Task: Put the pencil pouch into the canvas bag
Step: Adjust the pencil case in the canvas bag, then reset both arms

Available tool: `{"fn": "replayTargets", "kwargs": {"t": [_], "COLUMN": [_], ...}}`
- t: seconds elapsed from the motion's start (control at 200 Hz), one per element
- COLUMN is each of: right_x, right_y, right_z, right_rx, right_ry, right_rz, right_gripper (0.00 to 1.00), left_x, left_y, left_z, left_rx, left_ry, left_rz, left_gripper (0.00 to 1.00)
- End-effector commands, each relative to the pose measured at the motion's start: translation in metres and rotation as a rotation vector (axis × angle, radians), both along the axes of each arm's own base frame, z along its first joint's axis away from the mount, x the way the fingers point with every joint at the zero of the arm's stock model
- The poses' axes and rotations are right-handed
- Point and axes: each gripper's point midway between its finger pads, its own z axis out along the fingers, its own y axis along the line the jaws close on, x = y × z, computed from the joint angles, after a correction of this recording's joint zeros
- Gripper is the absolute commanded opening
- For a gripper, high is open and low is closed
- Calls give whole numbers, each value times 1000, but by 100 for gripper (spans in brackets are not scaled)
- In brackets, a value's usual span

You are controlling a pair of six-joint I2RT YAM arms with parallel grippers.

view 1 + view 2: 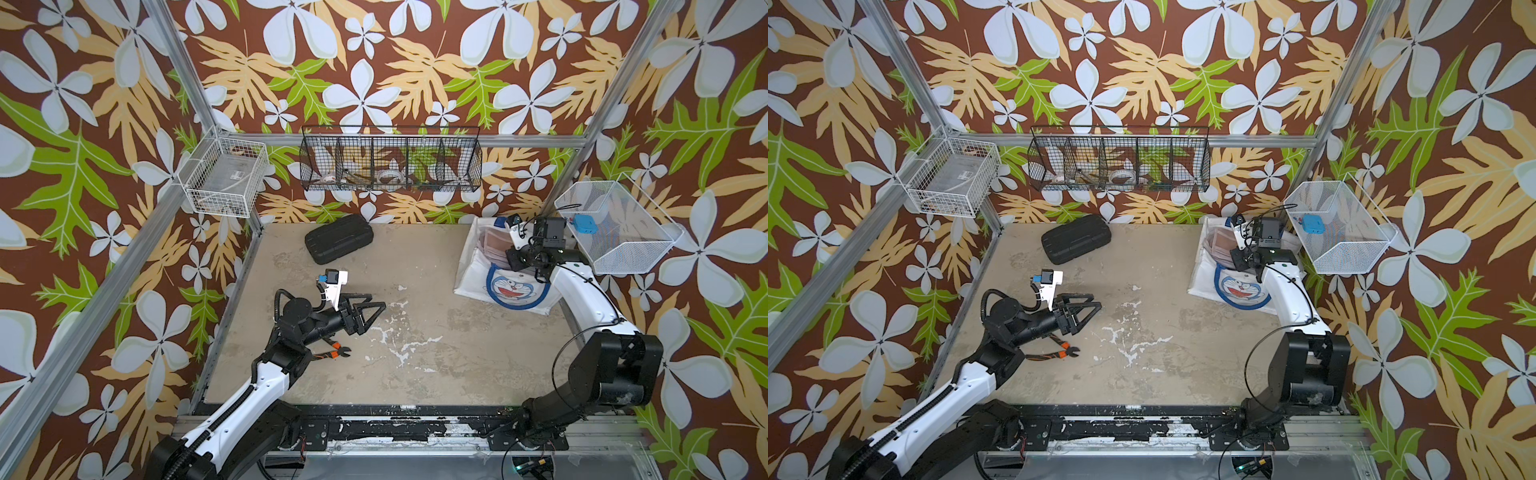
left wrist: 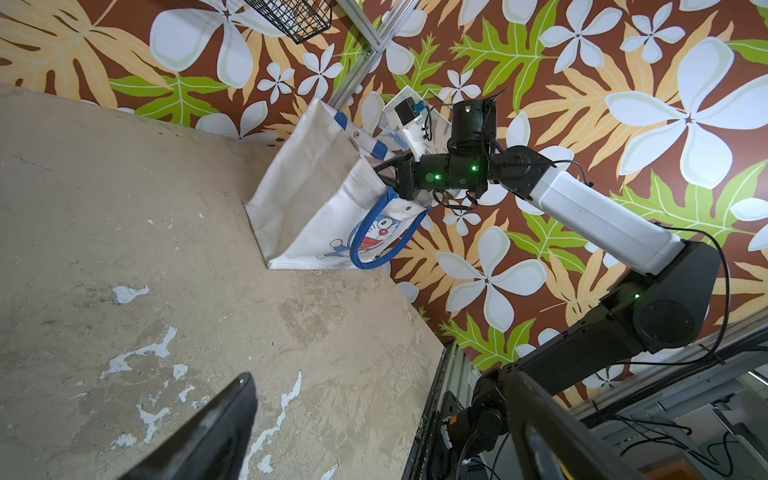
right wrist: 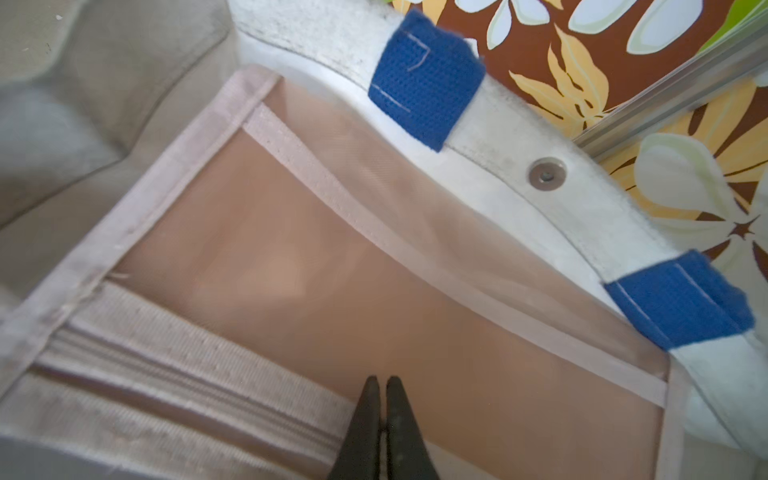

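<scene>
The canvas bag (image 1: 478,282) (image 1: 1204,278) (image 2: 316,199) stands open at the table's back right corner, white with blue handles and a cartoon cat face. The pink mesh pencil pouch (image 3: 332,270) (image 1: 490,245) lies inside its mouth, against the bag's wall (image 3: 519,137). My right gripper (image 3: 384,380) reaches into the mouth with its jaws shut, its tips at the pouch's lower edge. No fabric shows between them. My left gripper (image 1: 376,303) (image 2: 382,415) hovers open over the table's left middle, holding nothing.
A black hard case (image 1: 338,239) lies at the back left. Orange-handled cutters (image 1: 336,349) lie under the left arm. Wire baskets hang at the left (image 1: 226,176), the back (image 1: 390,164) and the right (image 1: 615,228), close above the bag.
</scene>
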Motion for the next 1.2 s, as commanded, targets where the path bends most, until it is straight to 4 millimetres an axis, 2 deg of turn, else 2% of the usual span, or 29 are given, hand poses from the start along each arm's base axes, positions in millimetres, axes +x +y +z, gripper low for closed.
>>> {"fn": "replayTargets", "kwargs": {"t": [0.0,0.07,0.145,0.24,0.35,0.44,0.535,0.58,0.646,0.716,0.776,0.801,0.816,0.826,0.836,0.896,0.981,1.026,1.101,1.196], "right_x": [4,6,7,9,10,5,-9,-19,-40,-69,-95,-106,-111,-115,-118,-138,-154,-158,-157,-155], "right_y": [-9,-16,-17,-21,-19,0,24,40,69,109,139,149,155,158,161,173,175,169,147,119], "right_z": [-17,-26,-24,-9,28,71,113,125,129,125,108,102,95,95,91,72,45,30,3,-12], "right_rx": [5,10,5,-19,-39,-98,-106,-46,40,109,200,251,279,301,317,391,466,477,462,391], "right_ry": [46,77,74,42,-28,-134,-249,-295,-349,-425,-452,-460,-452,-459,-459,-471,-486,-500,-524,-598], "right_rz": [-30,-47,-48,-64,-68,-34,5,40,105,196,269,296,309,317,322,336,322,291,171,45], "right_gripper": [10,8,8,8,13,22,32,39,46,53,64,75,84,94,99,100,100,100,100,100], "left_x": [1,2,4,5,7,10,14,19,27,36,43,45,46,47,47,52,62,68,82,94], "left_y": [1,2,3,3,4,5,7,9,16,24,32,36,38,39,40,48,66,80,109,144], "left_z": [6,6,4,3,2,0,-1,-2,-6,-8,-9,-10,-10,-10,-11,-12,-15,-17,-26,-49], "left_rx": [-14,-13,-11,-10,-8,3,41,74,131,181,203,210,211,214,215,237,288,316,332,355], "left_ry": [-31,-28,-24,-18,-15,-8,-12,-12,-10,-7,-1,2,4,5,6,6,8,14,61,120], "left_rz": [-3,2,6,9,15,25,48,77,132,197,261,288,302,310,317,369,475,555,706,866], "left_gripper": [95,94,94,94,94,96,100,100,100,100,100,100,100,100,100,100,100,100,100,100]}}
